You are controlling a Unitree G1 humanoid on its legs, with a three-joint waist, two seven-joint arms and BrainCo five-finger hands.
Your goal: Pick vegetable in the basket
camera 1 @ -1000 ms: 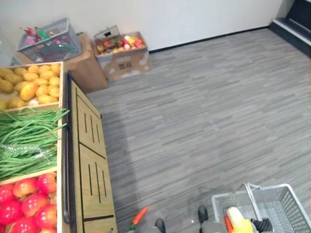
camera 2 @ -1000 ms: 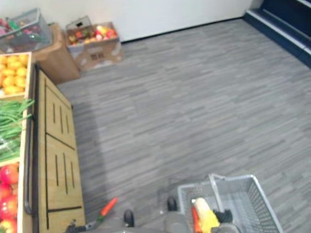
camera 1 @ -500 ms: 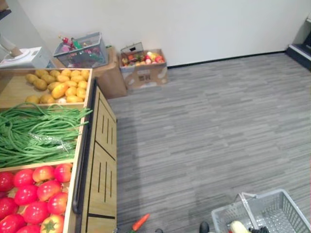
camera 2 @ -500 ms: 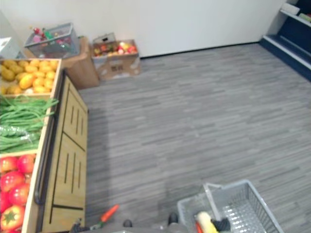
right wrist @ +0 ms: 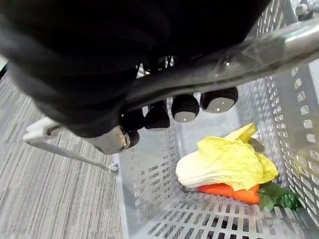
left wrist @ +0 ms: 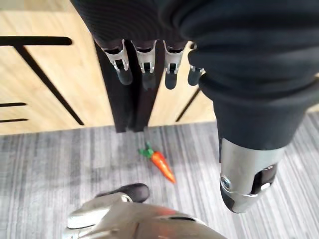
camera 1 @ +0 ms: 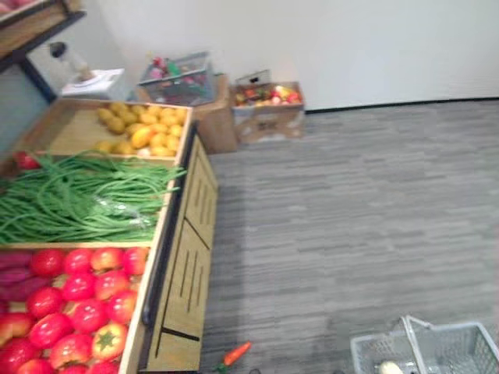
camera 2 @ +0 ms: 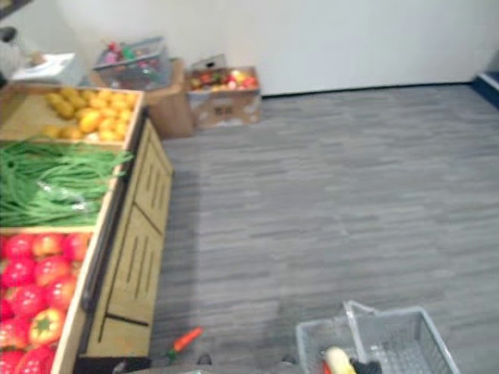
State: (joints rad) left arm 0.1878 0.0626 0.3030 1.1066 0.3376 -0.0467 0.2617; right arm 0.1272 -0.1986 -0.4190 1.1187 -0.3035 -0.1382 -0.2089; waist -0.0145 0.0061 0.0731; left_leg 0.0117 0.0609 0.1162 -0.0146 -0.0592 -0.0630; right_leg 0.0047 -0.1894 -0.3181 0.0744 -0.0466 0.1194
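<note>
Carrot (left wrist: 162, 167) on floor (left wrist: 45, 164) below left robot hand (left wrist: 143, 54), released | right robot hand (right wrist: 184, 107) grips basket handle (right wrist: 249, 54)

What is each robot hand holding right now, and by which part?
The right robot hand grips the basket by its handle; the left robot hand is open and holds nothing.

head stereo pair looks down, shares produce stand (camera 1: 191, 273), basket (camera 2: 313, 351); wrist views close: carrot (left wrist: 162, 166), basket interior.

wire basket (camera 1: 370, 356) (camera 1: 181, 78) ×2 | carrot (left wrist: 162, 166) (right wrist: 229, 192) ×2 | cabbage (right wrist: 224, 162) ×1 | cardboard box (camera 1: 269, 118) (camera 1: 217, 128) ×2 | display stand (camera 1: 191, 269) ×1
</note>
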